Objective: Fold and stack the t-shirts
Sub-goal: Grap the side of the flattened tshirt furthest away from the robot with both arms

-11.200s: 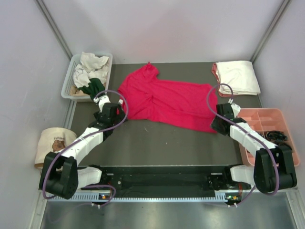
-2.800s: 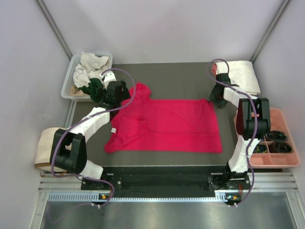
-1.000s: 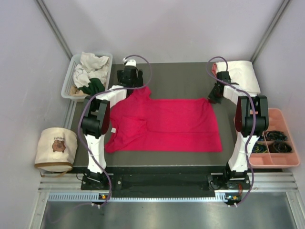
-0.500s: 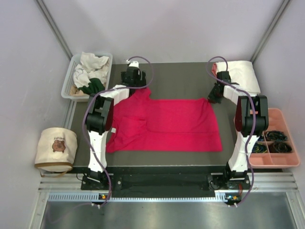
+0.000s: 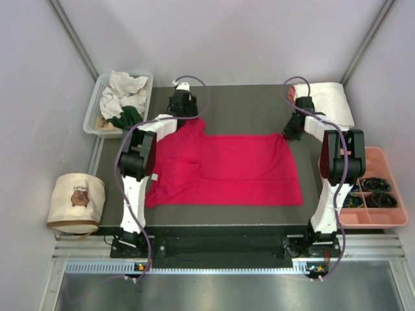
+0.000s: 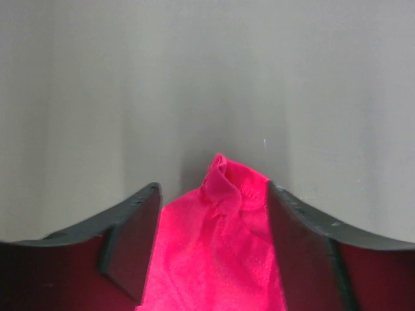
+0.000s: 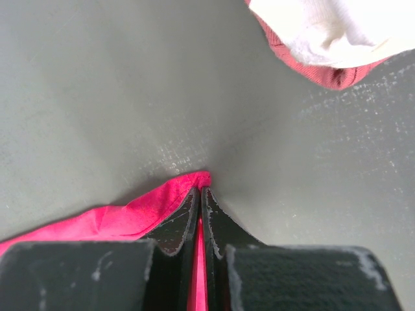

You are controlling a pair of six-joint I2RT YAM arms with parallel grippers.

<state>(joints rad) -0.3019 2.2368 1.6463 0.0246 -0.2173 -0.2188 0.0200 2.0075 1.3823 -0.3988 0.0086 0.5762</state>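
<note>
The red t-shirt (image 5: 227, 170) is being kept spread flat on the dark table (image 5: 246, 100), its long axis running across the table from left to right, with the sleeves at the left end and the hem at the right.

Both far corners are being attended to, each by the arm nearer to it, and from both sets of jaws the body of the shirt is lying toward the near edge. The far right hem corner is being pinched between the fully closed jaws of the right gripper (image 7: 200, 194). The jaws of the left gripper (image 6: 213, 193) are being held well apart, one on either side of the bunched sleeve tip at the far left corner. As far as can be seen, nothing is being clamped there yet.

The coming move is being judged as a closing on that sleeve tip, so that the far edge can be carried by both arms together.

The mat is looking smooth and matte, and bare table is being left behind the sleeve. A folded stack of shirts (image 5: 327, 103) is sitting just beside the right gripper, and a bin of crumpled shirts (image 5: 91, 111) is sitting near the left one.
</note>
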